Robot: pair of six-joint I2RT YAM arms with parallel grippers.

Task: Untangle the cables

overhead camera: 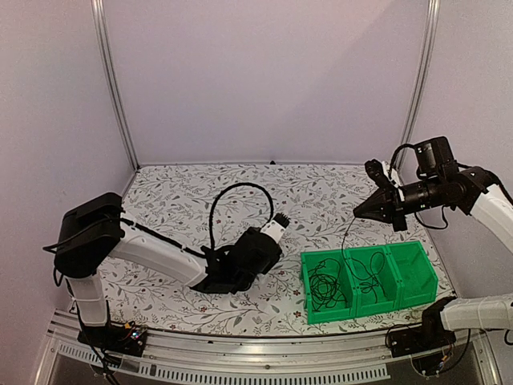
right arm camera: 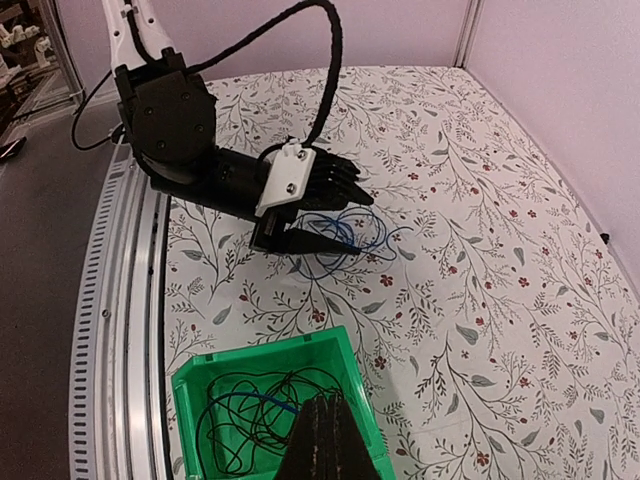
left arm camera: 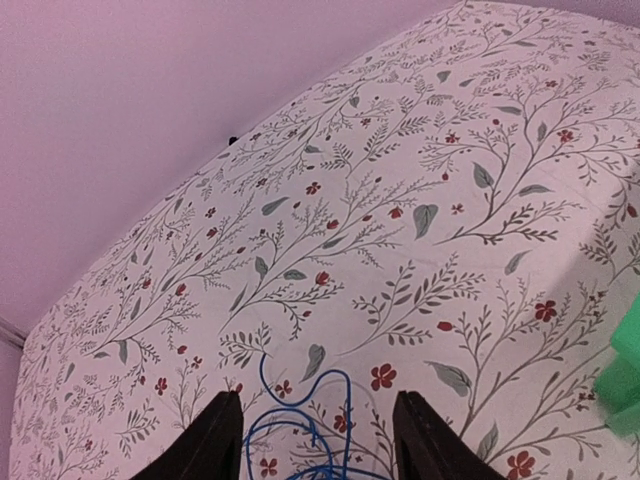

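**Operator:** What's in the bin?

**Spotter:** Your green bin (overhead camera: 365, 311) sits at the near right of the table (overhead camera: 184, 192), with three compartments in a row. The left one holds a black coil (overhead camera: 325, 287), loosely looped and lying flat. In your right wrist view a short blue stretch shows among it. The middle one holds a smaller black tangle (overhead camera: 371, 269).

**Operator:** And my right gripper?

**Spotter:** Your right gripper (overhead camera: 357, 214) hangs above the bin's far side, fingers pressed together on a thin black strand (overhead camera: 345, 245). That strand runs steeply, almost upright, from the fingertips down to the bin. It meets the bin by the wall between the left and middle compartments. I cannot tell which of the two it joins.

**Operator:** Left side?

**Spotter:** Your left gripper (left arm camera: 315, 410) is low over the table, left of the bin, fingers half open and holding nothing. The blue cable (left arm camera: 262, 385) lies flat on the table between those fingers in loose overlapping loops, so it has no single long axis. One end runs out of the loops straight ahead of the gripper, toward the far side. I cannot tell whether the fingers touch it.
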